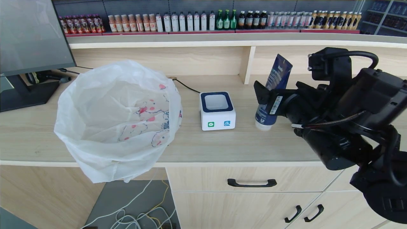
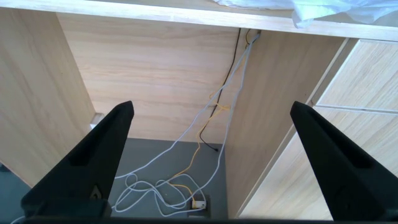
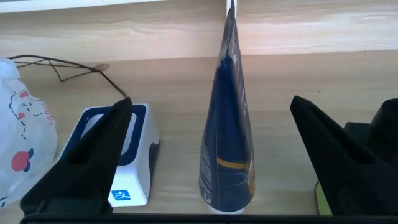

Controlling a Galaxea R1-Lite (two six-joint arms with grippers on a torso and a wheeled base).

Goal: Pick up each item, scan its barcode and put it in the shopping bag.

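A dark blue tube [image 1: 279,73] stands upright on its white cap on the wooden counter [image 1: 222,143], to the right of the scanner. My right gripper [image 1: 278,95] is open at the tube's height, one finger on each side of it. In the right wrist view the tube [image 3: 227,143] stands between the spread fingers [image 3: 93,162] without touching them. The white scanner [image 1: 217,111] with a blue-rimmed window sits mid-counter. The white shopping bag [image 1: 117,117] stands open on the left. My left gripper [image 2: 211,106] hangs open below the counter, holding nothing.
A monitor [image 1: 28,35] on a black stand occupies the back left corner. A wooden divider [image 1: 248,63] rises behind the tube. A black cable [image 1: 186,86] runs to the scanner. Loose cables [image 2: 168,186] lie on the floor under the counter. Drawers [image 1: 251,183] front the counter.
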